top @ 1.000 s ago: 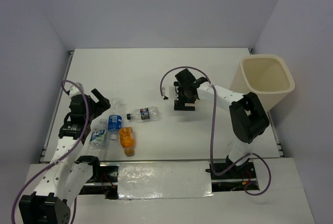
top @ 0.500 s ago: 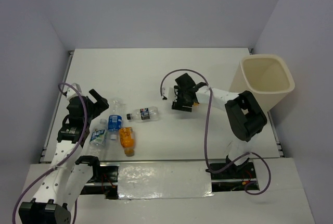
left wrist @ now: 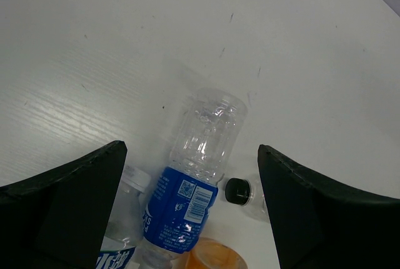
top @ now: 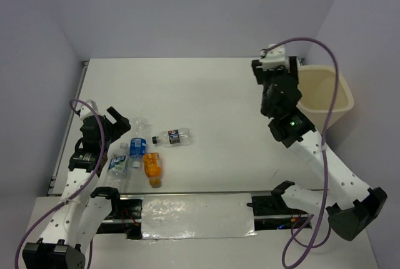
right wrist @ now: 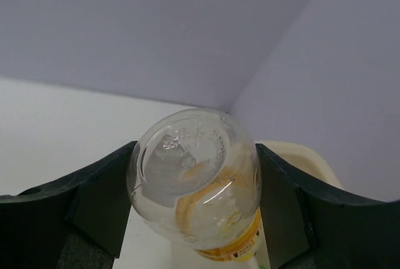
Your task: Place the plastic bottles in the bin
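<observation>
Right fingers (right wrist: 94, 200) clamp an orange-label bottle (right wrist: 194, 181) high beside the bin (top: 317, 87), ready to drop.
Left fingers (left wrist: 62, 200) gape wide over a blue-label bottle (left wrist: 190, 194) lying on the worktop (left wrist: 125, 44), poised to grab.

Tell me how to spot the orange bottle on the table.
Look at the table's near left corner, where bottles lie clustered. The orange bottle lies beside a blue-labelled one; only it is orange, the rest clear with blue or dark labels.
</observation>
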Motion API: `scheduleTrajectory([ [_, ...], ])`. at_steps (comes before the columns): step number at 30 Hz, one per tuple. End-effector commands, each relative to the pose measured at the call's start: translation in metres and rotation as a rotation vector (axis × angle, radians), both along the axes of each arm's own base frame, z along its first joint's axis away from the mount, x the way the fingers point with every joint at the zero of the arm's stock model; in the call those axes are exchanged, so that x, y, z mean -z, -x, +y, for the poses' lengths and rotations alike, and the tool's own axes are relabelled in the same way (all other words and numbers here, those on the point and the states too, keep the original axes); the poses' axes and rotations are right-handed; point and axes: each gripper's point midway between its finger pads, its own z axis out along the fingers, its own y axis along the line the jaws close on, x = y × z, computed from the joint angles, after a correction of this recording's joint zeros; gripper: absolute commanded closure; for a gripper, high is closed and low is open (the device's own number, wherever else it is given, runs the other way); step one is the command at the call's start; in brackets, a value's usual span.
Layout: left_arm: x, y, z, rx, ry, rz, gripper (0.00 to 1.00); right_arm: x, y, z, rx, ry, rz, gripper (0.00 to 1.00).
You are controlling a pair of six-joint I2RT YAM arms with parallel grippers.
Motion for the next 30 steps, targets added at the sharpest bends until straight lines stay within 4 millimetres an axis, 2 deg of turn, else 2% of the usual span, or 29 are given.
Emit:
scheduleTrajectory([
  [1, -0.010, -0.004, -0.001, 0.011, 0.001, -0.043, 0.01, -0.050, 0.042, -0.079, 0.392, -0.262, -0.223, 0.65],
  [2, -0.010, -0.004, -0.002, 0.013, 0.000, -0.043, 0.01, -0.051, 0.048, -0.097, 0.446, -0.275, -0.234, 0.65],
  [4, -0.012, -0.003, -0.001, 0.011, 0.001, -0.049, 0.01, -0.059, 0.058, -0.118, 0.472, -0.357, -0.287, 0.65],
  [5, -0.011, -0.003, -0.001, 0.009, 0.000, -0.049, 0.01, -0.053, 0.059, -0.136, 0.499, -0.351, -0.269, 0.64],
  [8, -0.013, -0.003, -0.001, 0.008, 0.003, -0.057, 0.01, -0.044, 0.062, -0.161, 0.560, -0.398, -0.292, 0.60],
  [10, -0.012, -0.002, 0.000, -0.002, 0.002, -0.052, 0.01, -0.029, 0.060, -0.170, 0.613, -0.390, -0.270, 0.55],
  [11, -0.013, -0.002, 0.000, 0.000, 0.002, -0.052, 0.01, -0.026, 0.059, -0.173, 0.632, -0.391, -0.266, 0.46],
  [13, -0.014, -0.001, -0.001, 0.005, 0.002, -0.054, 0.01, -0.021, 0.054, -0.178, 0.647, -0.387, -0.243, 0.36],
  [14, -0.014, -0.001, -0.001, 0.009, 0.004, -0.056, 0.01, -0.018, 0.050, -0.179, 0.656, -0.402, -0.220, 0.17],
  [15, -0.014, -0.001, -0.002, 0.013, 0.006, -0.059, 0.01, -0.018, 0.046, -0.176, 0.629, -0.412, -0.204, 0.12],
  [16, -0.014, -0.001, -0.002, 0.010, 0.006, -0.058, 0.01, -0.019, 0.043, -0.173, 0.613, -0.418, -0.191, 0.02],
  [17, -0.014, -0.001, -0.001, 0.006, 0.005, -0.059, 0.01, -0.020, 0.040, -0.172, 0.601, -0.419, -0.179, 0.00],
  [20, -0.013, 0.000, 0.000, -0.002, 0.006, -0.051, 0.01, -0.023, 0.038, -0.167, 0.567, -0.457, -0.182, 0.00],
  [21, -0.013, 0.000, 0.000, -0.002, 0.006, -0.053, 0.01, -0.023, 0.038, -0.162, 0.544, -0.516, -0.199, 0.00],
  [23, -0.014, -0.001, -0.002, 0.006, 0.011, -0.057, 0.01, -0.027, 0.030, -0.144, 0.411, -0.540, -0.189, 0.00],
  [24, -0.015, -0.001, -0.002, 0.007, 0.009, -0.060, 0.01, -0.035, 0.033, -0.136, 0.344, -0.554, -0.203, 0.00],
  [25, -0.014, -0.001, -0.002, 0.009, 0.009, -0.060, 0.01, -0.041, 0.026, -0.112, 0.193, -0.563, -0.182, 0.00],
  [28, -0.011, -0.002, -0.003, 0.013, 0.009, -0.053, 0.01, -0.054, 0.028, -0.069, -0.056, -0.564, -0.146, 0.00],
  [29, -0.010, -0.003, -0.003, 0.016, 0.010, -0.050, 0.01, -0.057, 0.029, -0.041, -0.187, -0.564, -0.108, 0.00],
  [30, -0.009, -0.005, -0.007, 0.043, 0.011, -0.047, 0.01, -0.057, 0.030, -0.027, -0.233, -0.597, -0.090, 0.00],
])
